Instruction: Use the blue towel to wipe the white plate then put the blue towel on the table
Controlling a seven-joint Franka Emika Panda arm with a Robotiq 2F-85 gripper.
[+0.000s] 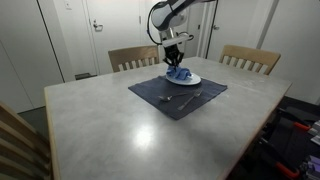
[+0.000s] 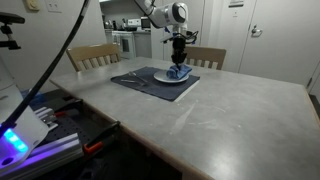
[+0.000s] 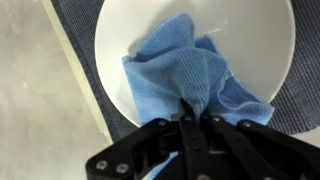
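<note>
rumpled blue towel lies bunched on the white plate, on the table.

Two wooden chairs stand before white doors and pale walls in soft indoor light

An exterior view stands back from the table, raised off a near corner, and looks along the pale top toward the chairs and doors at the far side, the white plate small beyond mid-table. An exterior view set lower, beside a long edge, looks across the table at that plate from a different side. The wrist view looks almost straight down from very near, filled by the plate, the blue towel and the gripper at its bottom edge. All three share the plate on its dark placemat
</note>
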